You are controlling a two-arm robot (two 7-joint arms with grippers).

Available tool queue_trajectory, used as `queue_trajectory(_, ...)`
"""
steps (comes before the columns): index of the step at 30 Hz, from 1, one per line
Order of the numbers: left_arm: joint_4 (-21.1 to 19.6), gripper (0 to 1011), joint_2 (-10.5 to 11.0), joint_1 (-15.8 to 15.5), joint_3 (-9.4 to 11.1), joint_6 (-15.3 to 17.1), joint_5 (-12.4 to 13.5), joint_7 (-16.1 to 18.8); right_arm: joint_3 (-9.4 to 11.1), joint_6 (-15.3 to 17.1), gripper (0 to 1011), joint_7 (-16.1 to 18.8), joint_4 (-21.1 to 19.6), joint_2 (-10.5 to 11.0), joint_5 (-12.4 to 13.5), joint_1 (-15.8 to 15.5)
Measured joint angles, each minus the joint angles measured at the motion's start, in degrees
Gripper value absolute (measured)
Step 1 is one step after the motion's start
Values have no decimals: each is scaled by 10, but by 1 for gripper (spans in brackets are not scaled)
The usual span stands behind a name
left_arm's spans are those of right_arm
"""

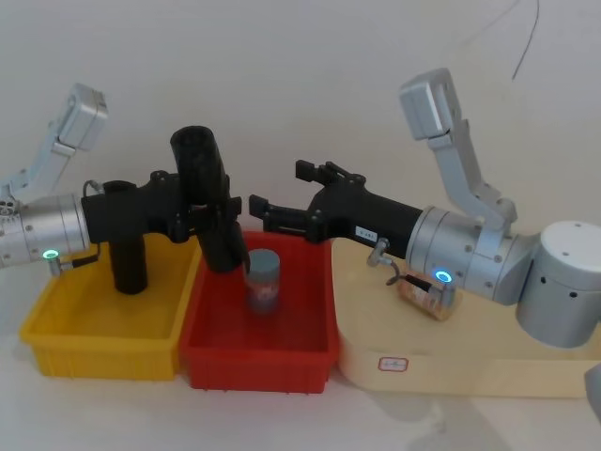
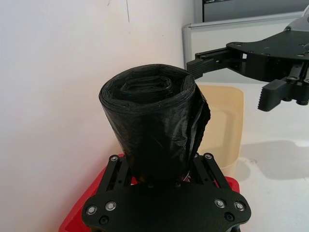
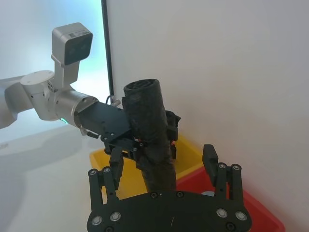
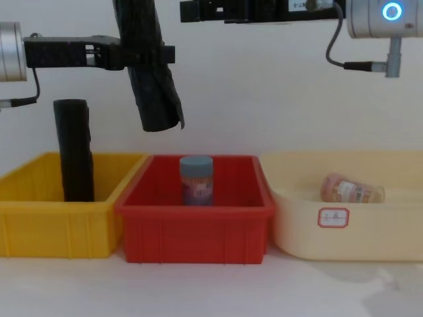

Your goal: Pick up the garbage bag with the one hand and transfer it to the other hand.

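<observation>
Gripping the garbage bag [image 1: 202, 164] in my left claw [image 1: 211, 218] right now, fingers pinched tight on the black roll partway down its length! It's well up in the air and tilted: top end leaning to my left, bottom end hanging over the left end of the red bin [image 1: 258, 366], touching nothing below. And here's my right claw [image 1: 279, 191] reaching across from the right, jaws spread wide, tips just beside the roll but not around it and not touching it. From my left wrist I see one of its fingers [image 2: 203, 65] behind the roll's top and the other out to the side. Down in the red bin a blue-capped jar [image 1: 263, 282] stands upright. In the yellow bin [image 1: 94, 357] on my left another black roll [image 1: 130, 254] stands on end. Over on my right, the cream tray [image 1: 451, 366] has a small bottle [image 1: 423, 293] lying on its side.
</observation>
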Motion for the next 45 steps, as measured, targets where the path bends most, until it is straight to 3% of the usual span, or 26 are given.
queue_trajectory(15, 2, 463, -1, -1, 0, -1, -2, 0, -19, -7, 1000, -30, 20, -11, -19, 16)
queue_trajectory(26, 20, 463, -6, -18, 15, -5, 3, -13, -29, -12, 1000, -52, 39, -16, -35, 27)
queue_trajectory(45, 57, 463, -21, -46, 36, -14, 16, -33, -23, -19, 1000, -17, 11, 3, -2, 20)
